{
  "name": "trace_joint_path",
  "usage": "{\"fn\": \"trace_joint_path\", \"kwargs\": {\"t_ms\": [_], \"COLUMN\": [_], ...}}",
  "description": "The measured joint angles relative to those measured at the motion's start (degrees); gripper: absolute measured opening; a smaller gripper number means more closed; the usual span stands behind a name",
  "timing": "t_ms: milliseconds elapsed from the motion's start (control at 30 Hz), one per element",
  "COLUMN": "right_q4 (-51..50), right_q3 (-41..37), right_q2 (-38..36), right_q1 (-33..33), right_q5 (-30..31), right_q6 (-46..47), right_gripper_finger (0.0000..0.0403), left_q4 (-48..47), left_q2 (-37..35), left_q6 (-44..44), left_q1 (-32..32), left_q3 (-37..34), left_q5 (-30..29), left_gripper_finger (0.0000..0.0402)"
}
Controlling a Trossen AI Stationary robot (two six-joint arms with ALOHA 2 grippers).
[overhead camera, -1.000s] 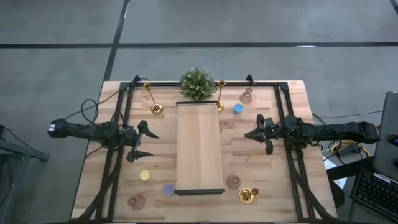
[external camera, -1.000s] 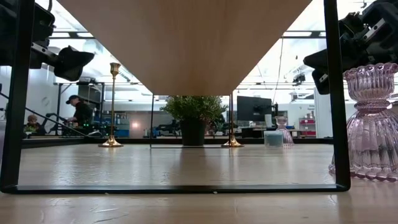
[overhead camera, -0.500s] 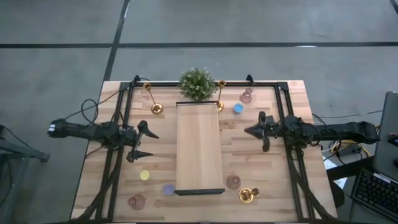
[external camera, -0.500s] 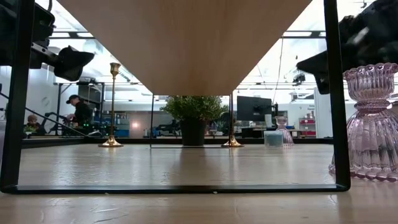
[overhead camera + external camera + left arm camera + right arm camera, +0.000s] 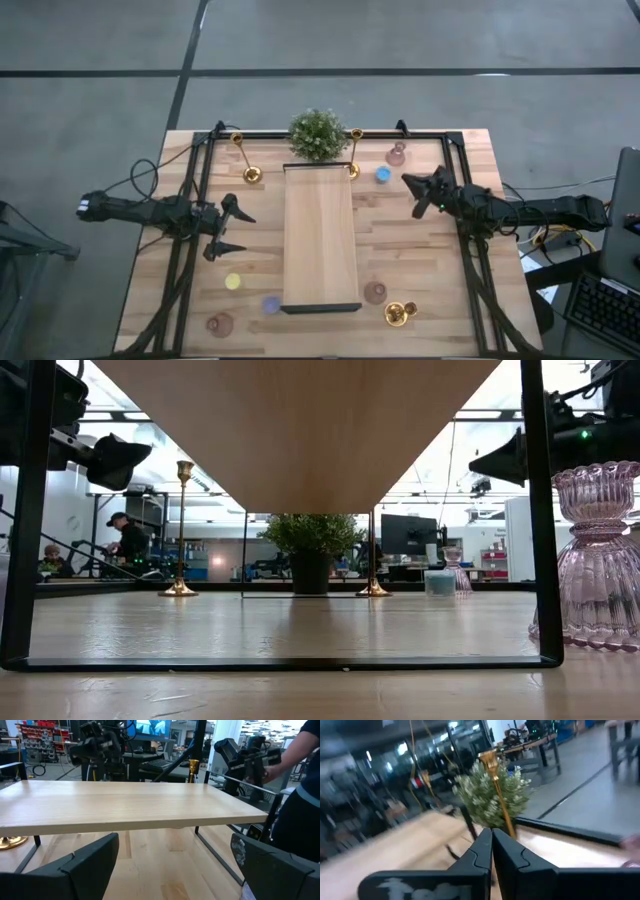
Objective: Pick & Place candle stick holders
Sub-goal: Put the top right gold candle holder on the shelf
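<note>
Only the right wrist view shows the right claw (image 5: 491,851) clenched, empty; left claw (image 5: 237,230) spread beside the shelf (image 5: 320,238).

Three gold holders (image 5: 247,160), pink glass ones (image 5: 396,154), small coloured ones (image 5: 233,282); scattered upright

— What am I looking at besides the job pieces?

— From above I see a pale wooden table top (image 5: 160,205) with a black metal frame (image 5: 205,165) standing on it. A long light-wood raised shelf board (image 5: 320,235) runs down the middle from twelve toward six o'clock. At the shelf's twelve o'clock end sits a bushy green plant in a dark pot (image 5: 317,133).

— Anything beyond the table?

— Grey floor (image 5: 420,40) all round, and at four o'clock a black keyboard (image 5: 603,305). Level across the table, I make out a dark monitor (image 5: 406,534) and two people (image 5: 127,540) far behind.
</note>
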Motion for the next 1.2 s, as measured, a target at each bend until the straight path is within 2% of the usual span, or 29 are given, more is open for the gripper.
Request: {"fn": "trace_joint_path", "kwargs": {"t_ms": [67,167,300,500,633,800,900,967,1067,1133,1200], "right_q4": [3.0,5.6,8.3,6.0,-1.2,-8.7,-10.4,-14.1,-20.1,-20.4,-21.5], "right_q3": [0.0,0.0,0.0,4.2,11.0,20.9,25.6,28.8,33.1,34.5,35.9], "right_q2": [-0.1,0.0,0.0,1.3,6.4,16.7,23.1,27.0,32.3,35.5,37.7], "right_q1": [0.0,0.0,-0.2,-0.2,-0.5,-1.8,-4.1,-6.3,-10.5,-12.6,-14.1], "right_q5": [0.2,0.3,3.8,3.5,3.5,3.5,3.5,1.3,-6.2,-10.1,-11.5], "right_q6": [2.4,1.1,2.3,8.6,6.7,-3.6,-4.6,-3.9,0.8,1.3,1.2], "right_gripper_finger": [0.0008,0.0008,0.0008,0.0008,0.0008,0.0008,0.0008,0.0008,0.0008,0.0008,0.0008], "left_q4": [0.0,0.0,0.0,0.0,0.0,0.0,0.0,0.0,0.0,0.0,0.0], "left_q2": [0.0,0.0,0.0,0.0,0.0,0.0,0.0,0.0,0.0,0.0,0.0], "left_q6": [0.0,0.0,0.0,0.0,0.0,0.0,0.0,0.0,0.0,0.0,0.0], "left_q1": [0.0,0.0,0.0,0.0,0.0,0.0,0.0,0.0,0.0,0.0,0.0], "left_q3": [0.0,0.0,0.0,0.0,0.0,0.0,0.0,0.0,0.0,0.0,0.0], "left_q5": [0.0,0.0,0.0,0.0,0.0,0.0,0.0,0.0,0.0,0.0,0.0], "left_gripper_finger": [0.0388,0.0387,0.0387,0.0387,0.0387,0.0387,0.0388,0.0387,0.0387,0.0388,0.0387]}}
